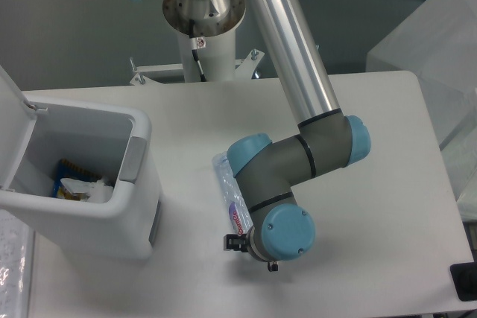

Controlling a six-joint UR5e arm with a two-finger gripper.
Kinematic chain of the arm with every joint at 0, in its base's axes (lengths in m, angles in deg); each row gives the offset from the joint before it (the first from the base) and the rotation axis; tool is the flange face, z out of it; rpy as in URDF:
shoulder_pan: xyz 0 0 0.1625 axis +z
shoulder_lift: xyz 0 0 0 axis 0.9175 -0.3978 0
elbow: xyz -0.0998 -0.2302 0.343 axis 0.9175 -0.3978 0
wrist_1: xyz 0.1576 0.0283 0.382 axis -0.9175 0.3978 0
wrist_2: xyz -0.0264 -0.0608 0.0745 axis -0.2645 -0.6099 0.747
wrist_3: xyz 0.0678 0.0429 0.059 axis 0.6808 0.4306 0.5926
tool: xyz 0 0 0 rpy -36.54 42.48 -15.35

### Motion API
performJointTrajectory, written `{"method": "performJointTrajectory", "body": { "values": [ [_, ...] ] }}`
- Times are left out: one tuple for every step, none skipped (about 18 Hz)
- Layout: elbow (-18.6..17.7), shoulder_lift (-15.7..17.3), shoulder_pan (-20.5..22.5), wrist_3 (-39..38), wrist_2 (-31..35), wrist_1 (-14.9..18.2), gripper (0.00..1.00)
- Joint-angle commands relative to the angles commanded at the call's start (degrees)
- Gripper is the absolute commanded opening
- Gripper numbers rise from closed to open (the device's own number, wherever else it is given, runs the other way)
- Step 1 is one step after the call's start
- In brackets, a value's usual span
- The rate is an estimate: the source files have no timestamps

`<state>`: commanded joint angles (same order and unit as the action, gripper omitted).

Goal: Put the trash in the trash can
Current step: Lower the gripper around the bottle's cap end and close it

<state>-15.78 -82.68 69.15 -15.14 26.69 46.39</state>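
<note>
A clear plastic bottle [226, 181] with a pink-and-blue label lies on the white table, its near end hidden under my wrist. My gripper [239, 243] hangs over that near end; only a black bit of it shows beside the blue wrist cap, and the fingers are hidden. The white trash can [139, 156] stands at the left with its lid up. Inside it lies a whitish crumpled wrapper [94, 191] next to a blue-and-yellow packet [68, 179].
The arm's white pedestal [203, 42] rises at the table's back edge. A translucent box [436, 42] stands at the far right. A black object [465, 282] sits at the bottom right corner.
</note>
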Motion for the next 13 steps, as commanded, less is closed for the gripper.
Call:
{"method": "performJointTrajectory", "body": {
  "values": [
    [0.0, 0.0, 0.0, 0.0, 0.1, 0.0, 0.75],
    [0.0, 0.0, 0.0, -0.1, 0.1, 0.0, 0.72],
    [0.0, 0.0, 0.0, -0.1, 0.1, 0.0, 0.70],
    [0.0, 0.0, 0.0, -0.1, 0.1, 0.0, 0.70],
    [0.0, 0.0, -0.1, -0.1, 0.1, 0.1, 0.70],
    [0.0, 0.0, -0.1, -0.1, 0.2, 0.1, 0.70],
    [0.0, 0.0, -0.1, -0.1, 0.1, 0.1, 0.70],
    [0.0, 0.0, -0.1, -0.1, 0.1, 0.1, 0.70],
    [0.1, 0.0, -0.1, -0.1, 0.1, 0.1, 0.70],
    [0.0, 0.0, -0.1, -0.1, 0.1, 0.1, 0.69],
    [0.0, 0.0, -0.1, -0.1, 0.2, 0.1, 0.67],
    [0.0, 0.0, -0.1, -0.1, 0.2, 0.1, 0.66],
    [0.1, 0.0, -0.1, -0.1, 0.1, 0.1, 0.65]
  ]
}}
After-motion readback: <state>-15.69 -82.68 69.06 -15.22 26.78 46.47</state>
